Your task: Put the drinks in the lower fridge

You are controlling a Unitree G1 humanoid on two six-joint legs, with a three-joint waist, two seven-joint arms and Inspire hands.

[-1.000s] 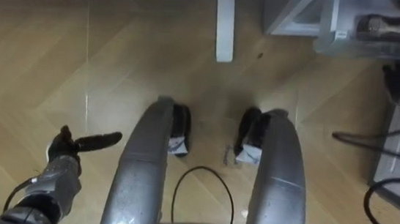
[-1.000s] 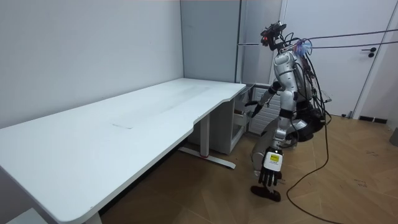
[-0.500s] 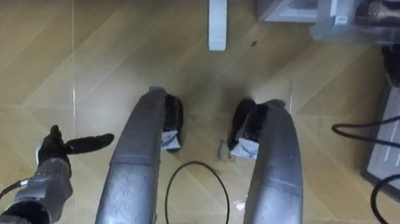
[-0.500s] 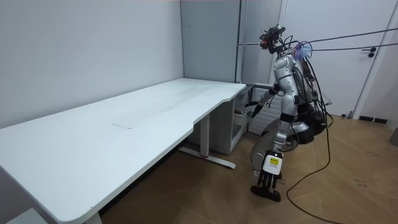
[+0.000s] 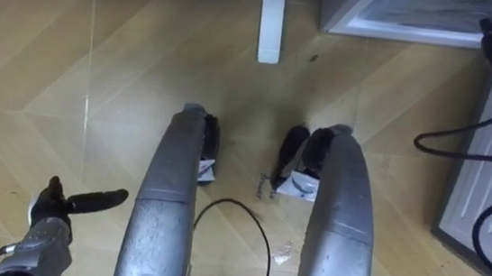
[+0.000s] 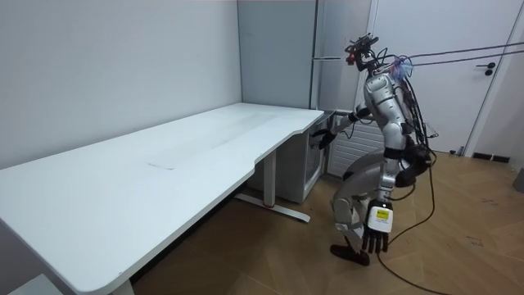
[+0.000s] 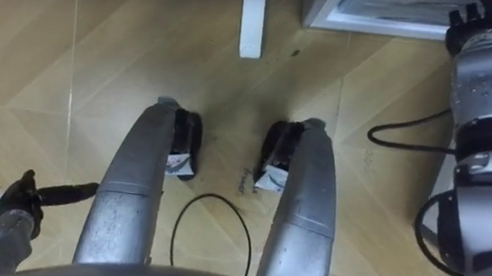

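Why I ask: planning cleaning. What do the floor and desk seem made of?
Floor: wood or wood-look laminate, chevron planks with visible grain and seams, faint sheen. Desk: smooth matte white top, probably laminated board; material underneath can't be told.

Long white desk (image 6: pixel 164 156), herringbone wood floor (image 6: pixel 467 262), grey walls (image 6: pixel 98 65)

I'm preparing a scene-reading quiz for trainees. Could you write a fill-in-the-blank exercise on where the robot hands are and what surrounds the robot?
1. The left robot hand hangs low with straight fingers and holds ____.
2. The right robot hand reaches towards the low grey cabinet beside the long white ____.
3. The robot stands on a light herringbone floor made of ____.

Missing words: nothing; desk; wood.
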